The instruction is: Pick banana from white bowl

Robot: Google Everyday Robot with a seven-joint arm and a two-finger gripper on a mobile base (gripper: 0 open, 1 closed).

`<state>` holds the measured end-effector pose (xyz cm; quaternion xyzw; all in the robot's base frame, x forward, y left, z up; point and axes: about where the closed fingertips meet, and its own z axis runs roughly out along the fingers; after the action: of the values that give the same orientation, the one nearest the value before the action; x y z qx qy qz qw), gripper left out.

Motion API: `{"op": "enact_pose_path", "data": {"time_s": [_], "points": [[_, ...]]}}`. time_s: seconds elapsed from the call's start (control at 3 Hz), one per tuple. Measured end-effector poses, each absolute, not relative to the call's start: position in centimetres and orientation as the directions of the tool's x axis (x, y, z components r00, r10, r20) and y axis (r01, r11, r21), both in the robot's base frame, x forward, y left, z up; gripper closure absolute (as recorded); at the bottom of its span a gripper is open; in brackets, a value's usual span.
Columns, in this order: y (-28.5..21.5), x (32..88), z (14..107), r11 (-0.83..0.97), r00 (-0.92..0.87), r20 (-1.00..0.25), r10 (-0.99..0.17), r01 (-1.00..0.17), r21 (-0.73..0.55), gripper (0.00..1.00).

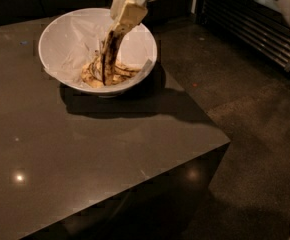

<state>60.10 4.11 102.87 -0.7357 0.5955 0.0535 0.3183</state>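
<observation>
Over the white bowl (65, 39) on the bench (85, 154), the gripper (127, 15) has its fingers closed on the top of the banana (109, 51), which stands nearly upright, its bottom among peel scraps (120, 74) inside.

The gripper (125, 20), above the far right side of the white bowl (52, 29), is running out of the picture at the top edge. The banana (107, 54) is vanishing at its upper end between the gripper's pale fingers (130, 11), which seem to be pinching it. Its lower end is blurring into the yellowish scraps (116, 74). The picture's edges are cutting off the counter (85, 159) at left and near.
</observation>
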Motion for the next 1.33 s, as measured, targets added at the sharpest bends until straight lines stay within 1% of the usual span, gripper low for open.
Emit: {"op": "enact_pose_path", "data": {"time_s": [0.33, 0.67, 1.33], "points": [[3.4, 58.5, 103.8, -0.072, 0.317, -0.497, -0.808, -0.89, -0.45, 1.0], [3.0, 58.5, 104.0, -0.061, 0.313, -0.502, -0.806, -0.888, -0.456, 1.0], [2.0, 53.9, 107.2, 0.054, 0.251, -0.564, -0.787, -0.882, -0.468, 1.0]]}}
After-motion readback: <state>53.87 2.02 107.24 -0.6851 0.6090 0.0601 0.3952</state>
